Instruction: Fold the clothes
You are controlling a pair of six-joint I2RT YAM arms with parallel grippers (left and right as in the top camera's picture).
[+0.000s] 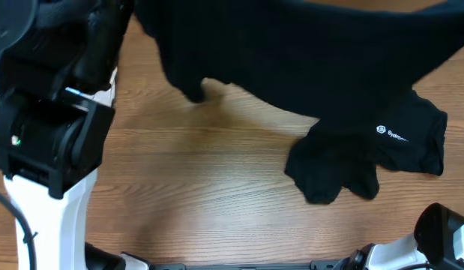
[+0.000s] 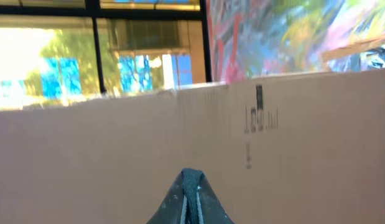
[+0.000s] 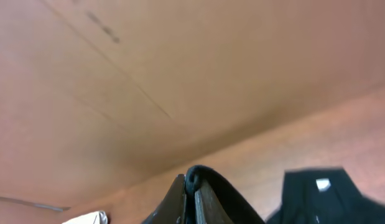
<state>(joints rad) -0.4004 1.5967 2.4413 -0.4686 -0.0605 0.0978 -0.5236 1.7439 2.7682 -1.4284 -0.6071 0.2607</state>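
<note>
One heap of black clothes [image 1: 306, 60], held up between both grippers, its lower end on the table [image 1: 217, 172], crumpled lobe with white print [image 1: 393, 135] toward the right. Probably light, limp, unslippery; best pinched at a hem or corner. Left gripper [image 2: 191, 196] and right gripper [image 3: 193, 193] clenched, holding the clothes. Cardboard wall [image 2: 117, 143] behind; left arm [image 1: 52, 127] bulking over the table's left side.

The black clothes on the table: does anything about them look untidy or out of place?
Yes. The clothes are unfolded: they are stretched in the air between the two grippers, and one part, with a white print, lies bunched up at the right. Nothing looks torn or spilled.
</note>
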